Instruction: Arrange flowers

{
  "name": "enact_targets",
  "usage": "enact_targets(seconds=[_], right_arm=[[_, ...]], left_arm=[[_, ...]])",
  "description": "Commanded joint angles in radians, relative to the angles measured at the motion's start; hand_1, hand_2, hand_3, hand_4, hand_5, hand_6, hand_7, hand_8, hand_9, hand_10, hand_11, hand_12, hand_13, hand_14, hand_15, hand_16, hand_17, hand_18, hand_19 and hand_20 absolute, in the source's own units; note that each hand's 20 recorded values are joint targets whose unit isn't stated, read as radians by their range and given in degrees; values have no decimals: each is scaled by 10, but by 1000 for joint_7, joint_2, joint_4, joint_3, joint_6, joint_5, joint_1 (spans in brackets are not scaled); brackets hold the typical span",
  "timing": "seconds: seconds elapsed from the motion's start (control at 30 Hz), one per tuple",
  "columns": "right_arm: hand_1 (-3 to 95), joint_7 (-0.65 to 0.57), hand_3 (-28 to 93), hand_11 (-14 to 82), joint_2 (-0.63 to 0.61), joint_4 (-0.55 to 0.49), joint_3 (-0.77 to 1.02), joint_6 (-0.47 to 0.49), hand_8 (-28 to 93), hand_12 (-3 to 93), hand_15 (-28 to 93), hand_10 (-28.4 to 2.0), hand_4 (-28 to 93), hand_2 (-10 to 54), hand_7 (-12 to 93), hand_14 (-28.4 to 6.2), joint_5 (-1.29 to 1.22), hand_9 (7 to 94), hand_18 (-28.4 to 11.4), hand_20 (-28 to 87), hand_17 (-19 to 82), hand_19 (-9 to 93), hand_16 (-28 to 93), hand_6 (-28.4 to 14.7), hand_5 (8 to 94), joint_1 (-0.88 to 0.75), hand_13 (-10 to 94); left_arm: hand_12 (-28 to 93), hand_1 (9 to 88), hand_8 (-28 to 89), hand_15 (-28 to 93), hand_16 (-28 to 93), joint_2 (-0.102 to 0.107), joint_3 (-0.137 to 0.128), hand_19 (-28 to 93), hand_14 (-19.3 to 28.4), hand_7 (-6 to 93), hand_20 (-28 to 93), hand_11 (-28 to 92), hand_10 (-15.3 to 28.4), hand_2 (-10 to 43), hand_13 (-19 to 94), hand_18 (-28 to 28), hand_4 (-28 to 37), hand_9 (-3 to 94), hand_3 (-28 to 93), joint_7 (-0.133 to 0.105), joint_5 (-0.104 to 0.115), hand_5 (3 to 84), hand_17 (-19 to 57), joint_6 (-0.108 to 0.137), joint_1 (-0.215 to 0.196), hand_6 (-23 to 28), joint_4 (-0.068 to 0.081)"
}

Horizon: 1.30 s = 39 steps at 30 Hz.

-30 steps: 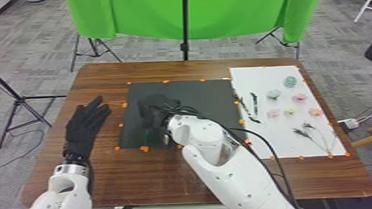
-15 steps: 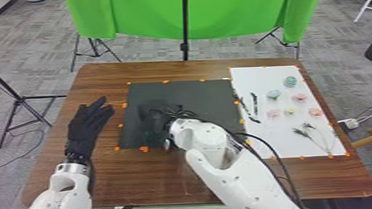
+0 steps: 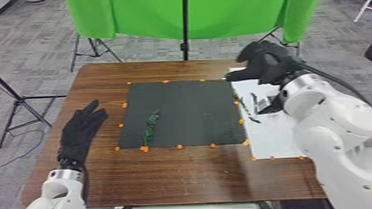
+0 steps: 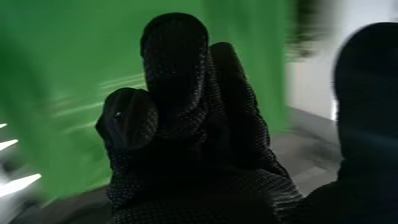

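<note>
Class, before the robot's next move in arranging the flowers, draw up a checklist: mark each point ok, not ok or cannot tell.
1. Green sprig lying on the dark mat: ok.
2. Left hand off the mat: ok.
3. Right hand empty: ok.
4. Right hand above the mat, ready to place: not ok, it is by the white sheet's far end.
5. Sheet area behind the right arm: cannot tell.

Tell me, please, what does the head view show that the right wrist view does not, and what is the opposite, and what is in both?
Head view: the left hand, the wooden table, the dark mat with a green sprig on it, and the white sheet.
Right wrist view: the close-up glove weave, and a pale surface beyond the hand.
Both: the right hand and the green cloth.
</note>
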<state>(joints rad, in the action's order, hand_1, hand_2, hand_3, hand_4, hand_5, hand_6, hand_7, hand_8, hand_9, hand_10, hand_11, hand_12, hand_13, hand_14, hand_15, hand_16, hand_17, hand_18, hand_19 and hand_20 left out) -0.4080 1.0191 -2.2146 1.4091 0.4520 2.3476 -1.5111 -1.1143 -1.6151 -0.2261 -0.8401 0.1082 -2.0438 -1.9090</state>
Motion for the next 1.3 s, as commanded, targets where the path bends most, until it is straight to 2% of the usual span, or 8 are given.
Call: enact_targets(seconds=[0.03,0.23,0.63,0.73,0.8,0.9,0.97,1.3], right_arm=[[319,-75,433,121,-52,52,307,8,-48,210,566,-185,-131,-95,91,-89,103,671,-154,450,527,914,305,-71,592,-338,776],[330,-87,510,134,-28,107,361,50,-53,208,584,-176,-167,-95,101,-84,110,682,-148,450,535,920,302,-67,606,-426,779],[372,-90,541,154,-14,182,350,1,-61,207,590,-155,-187,-95,133,-64,157,714,-136,452,557,931,302,-45,631,-472,805],[432,-86,549,169,-9,204,339,-82,-66,207,596,-140,-191,-95,156,-53,192,739,-129,458,570,932,303,-32,651,-494,817],[474,-90,552,188,-12,222,323,-175,-75,208,602,-127,-199,-95,176,-43,202,767,-121,475,586,932,305,-19,677,-507,835],[574,-71,442,212,-12,235,317,-293,93,230,593,-116,-176,-95,185,-28,214,832,-115,495,611,932,313,-15,732,-525,870],[608,-65,449,246,-16,232,318,-341,134,263,583,-100,-174,-95,229,-18,207,881,-109,505,644,932,317,4,786,-528,906],[629,-57,478,313,-14,126,310,-422,161,245,580,-98,-171,-95,256,-5,98,913,-98,516,676,932,317,6,817,-462,936]], left_arm=[[145,193,-44,90,58,-12,-7,16,158,49,187,134,137,-43,328,120,-271,409,660,26,-11,420,65,3,-23,57,-7],[145,201,-43,90,59,-8,-7,16,158,49,188,134,137,-42,328,119,-260,411,656,39,-17,420,65,-11,-11,58,-3],[146,207,-43,90,59,-12,-11,16,158,50,188,134,136,-41,330,119,-250,412,650,50,-19,421,65,-18,-17,58,-6],[146,207,-43,90,59,-12,-9,16,159,50,188,134,135,-42,331,119,-248,413,650,54,-22,421,65,-18,-18,57,-5],[146,207,-43,91,59,-13,-10,16,159,50,188,134,135,-42,331,119,-247,413,650,56,-18,421,65,-18,-20,58,-6],[146,208,-43,91,59,-12,-11,16,159,49,188,135,135,-41,333,119,-248,414,649,56,-18,422,65,-19,-22,59,-7],[147,208,-43,92,59,-12,-12,16,160,49,188,136,136,-41,335,119,-248,416,648,56,-17,422,65,-17,-25,59,-8],[146,206,-43,93,59,-7,-13,16,161,49,187,140,137,-41,337,119,-248,422,650,61,-17,424,65,-21,-28,60,-12]])
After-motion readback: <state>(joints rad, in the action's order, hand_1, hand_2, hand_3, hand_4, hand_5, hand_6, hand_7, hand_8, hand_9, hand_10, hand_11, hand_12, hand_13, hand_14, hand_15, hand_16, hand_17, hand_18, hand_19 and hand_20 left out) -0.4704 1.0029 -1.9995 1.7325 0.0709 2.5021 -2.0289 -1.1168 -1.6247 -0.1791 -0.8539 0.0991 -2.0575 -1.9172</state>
